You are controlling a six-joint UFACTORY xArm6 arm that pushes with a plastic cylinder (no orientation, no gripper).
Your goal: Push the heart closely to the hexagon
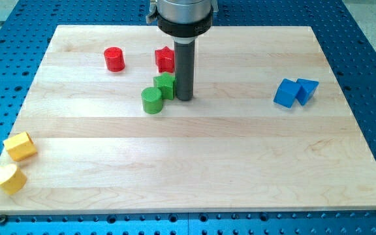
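The yellow heart [7, 178] lies at the board's bottom-left corner. The yellow hexagon [19, 146] sits just above and slightly right of it, with a narrow gap between them. My tip [185, 99] stands on the board at the upper middle, close against the right side of a green star [165, 85]. It is far up and to the right of both yellow blocks.
A green cylinder [152, 100] sits below-left of the green star. A red star [165, 59] and a red cylinder [114, 59] lie near the top. A blue cube [284, 93] and a blue triangular block [307, 90] sit together at the right. The wooden board [207, 163] rests on a blue perforated table.
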